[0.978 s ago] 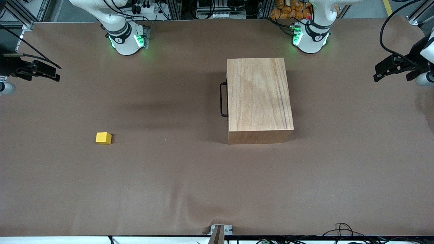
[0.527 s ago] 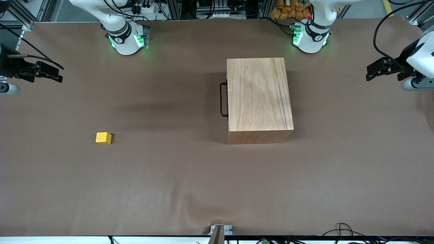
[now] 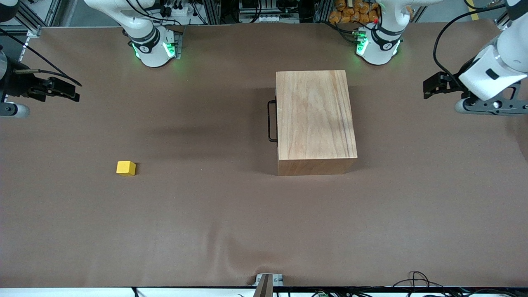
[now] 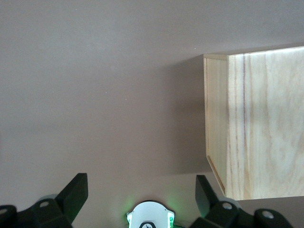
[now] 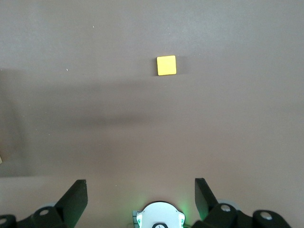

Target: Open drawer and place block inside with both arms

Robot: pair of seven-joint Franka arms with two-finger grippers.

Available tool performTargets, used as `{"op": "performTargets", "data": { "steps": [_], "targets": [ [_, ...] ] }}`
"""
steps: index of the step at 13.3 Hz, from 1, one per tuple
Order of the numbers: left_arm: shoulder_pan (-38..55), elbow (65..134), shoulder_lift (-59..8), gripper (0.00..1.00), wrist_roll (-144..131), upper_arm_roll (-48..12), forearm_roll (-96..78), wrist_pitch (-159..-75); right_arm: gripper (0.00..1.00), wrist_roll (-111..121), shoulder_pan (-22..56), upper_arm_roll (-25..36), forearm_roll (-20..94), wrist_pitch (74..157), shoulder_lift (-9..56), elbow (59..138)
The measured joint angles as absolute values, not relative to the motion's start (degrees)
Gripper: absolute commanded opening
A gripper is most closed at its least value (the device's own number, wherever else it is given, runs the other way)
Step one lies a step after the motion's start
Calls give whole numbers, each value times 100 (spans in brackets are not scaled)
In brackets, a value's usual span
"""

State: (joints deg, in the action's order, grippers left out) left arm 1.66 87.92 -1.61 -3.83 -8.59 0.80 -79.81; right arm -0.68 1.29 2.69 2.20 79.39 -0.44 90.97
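Over the table ends, both pincers hang open

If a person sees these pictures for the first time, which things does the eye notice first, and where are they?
First comes the wooden box in the middle of the table, nearer the left arm's base, with its drawer shut and a black handle facing the right arm's end. Next, the small yellow block lies alone toward the right arm's end, nearer the camera than the box. Both open end effectors, left and right, hover at the table's ends.
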Motion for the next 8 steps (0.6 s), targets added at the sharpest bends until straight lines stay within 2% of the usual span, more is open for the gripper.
{"op": "performTargets", "data": {
  "steps": [8],
  "targets": [
    [370, 8790, -497, 100, -1222, -1452, 49, -8204, 100, -68, 130, 269, 220, 8005, -32, 9231]
  ]
}}
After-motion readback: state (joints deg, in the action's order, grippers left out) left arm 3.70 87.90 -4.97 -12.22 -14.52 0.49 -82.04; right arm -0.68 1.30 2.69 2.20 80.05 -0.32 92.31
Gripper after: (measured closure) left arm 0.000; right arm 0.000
